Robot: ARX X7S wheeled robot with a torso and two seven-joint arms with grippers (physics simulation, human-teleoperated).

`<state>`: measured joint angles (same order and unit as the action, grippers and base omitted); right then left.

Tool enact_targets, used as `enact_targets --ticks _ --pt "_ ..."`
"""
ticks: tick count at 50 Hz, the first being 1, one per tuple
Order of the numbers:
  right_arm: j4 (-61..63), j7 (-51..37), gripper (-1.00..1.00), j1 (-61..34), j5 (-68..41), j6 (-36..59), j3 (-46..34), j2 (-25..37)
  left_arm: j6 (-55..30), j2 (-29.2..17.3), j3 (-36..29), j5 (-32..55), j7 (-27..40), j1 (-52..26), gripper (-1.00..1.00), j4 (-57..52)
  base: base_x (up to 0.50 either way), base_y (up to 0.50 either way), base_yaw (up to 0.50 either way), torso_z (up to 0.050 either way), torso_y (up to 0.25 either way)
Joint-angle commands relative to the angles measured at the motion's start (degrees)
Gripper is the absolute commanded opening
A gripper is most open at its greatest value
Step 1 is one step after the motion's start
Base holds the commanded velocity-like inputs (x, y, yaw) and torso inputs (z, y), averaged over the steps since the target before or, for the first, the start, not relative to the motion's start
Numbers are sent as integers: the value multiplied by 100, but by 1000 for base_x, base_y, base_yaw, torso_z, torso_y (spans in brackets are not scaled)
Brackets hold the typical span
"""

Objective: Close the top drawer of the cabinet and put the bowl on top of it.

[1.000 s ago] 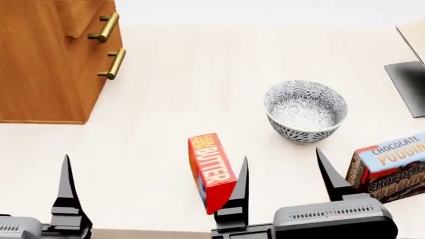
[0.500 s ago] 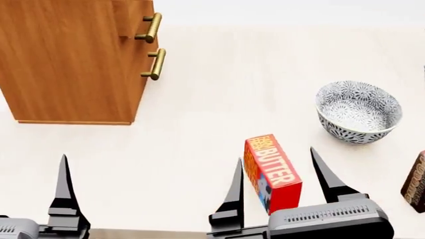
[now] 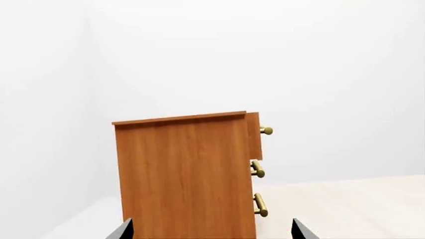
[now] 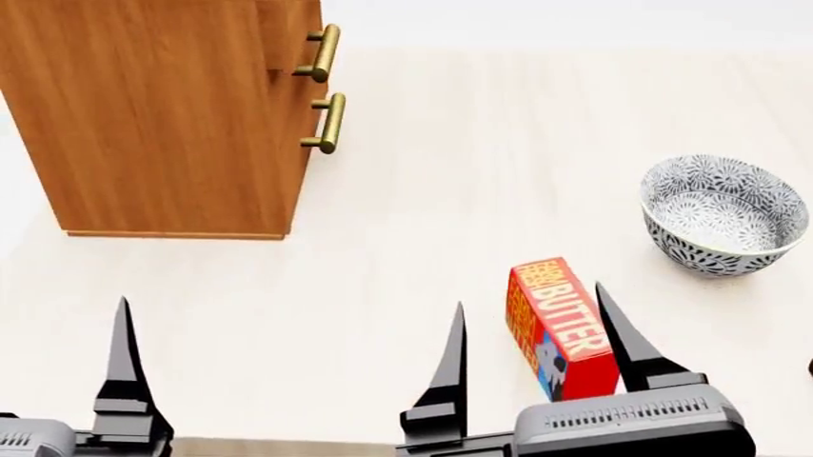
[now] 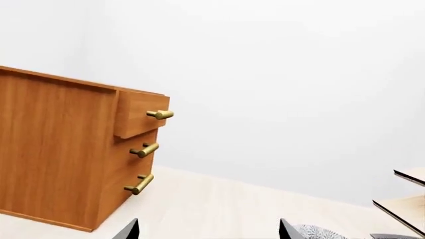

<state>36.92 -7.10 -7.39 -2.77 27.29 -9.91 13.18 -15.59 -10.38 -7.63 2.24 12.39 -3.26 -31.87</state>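
The orange-brown cabinet (image 4: pixel 166 124) stands at the far left of the pale table, and the left wrist view faces its side (image 3: pixel 186 174). Its top drawer (image 5: pixel 136 119) sticks out a little past the two lower fronts, its brass handle (image 5: pixel 160 114) foremost; the same drawer (image 3: pixel 254 142) shows edge-on in the left wrist view. The patterned bowl (image 4: pixel 724 214) sits upright on the table at the right, far from the cabinet; a sliver of this bowl (image 5: pixel 319 233) shows by the right fingers. My left gripper (image 3: pixel 212 230) and right gripper (image 4: pixel 528 303) are both open and hold nothing.
A red butter box (image 4: pixel 562 328) stands on the table, seen between the right gripper's fingers in the head view. Pale rack boards (image 5: pixel 405 204) show at the far right. Bare table (image 4: pixel 483 171) lies between cabinet and bowl.
The head view has swung left: cabinet, bowl and butter box have all slid right in the picture, and the pudding box has left it. Both grippers stay open and in place.
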Motion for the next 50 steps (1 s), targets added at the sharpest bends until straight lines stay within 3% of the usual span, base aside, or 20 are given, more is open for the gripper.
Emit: enact_targets --ticks 1,26,50 --pt "-80 -47 100 28 -21 -102 -19 24 48 -38 -42 27 45 2 100 57 0 0 0 0 0" --pt "-38 -81 100 41 -111 -95 -80 105 23 -121 -114 78 144 -15 100 31 4 80 0 0 0" --pt "-102 -124 100 40 -216 -238 -82 147 62 -206 -191 120 231 -21 100 38 483 0 0 0 0"
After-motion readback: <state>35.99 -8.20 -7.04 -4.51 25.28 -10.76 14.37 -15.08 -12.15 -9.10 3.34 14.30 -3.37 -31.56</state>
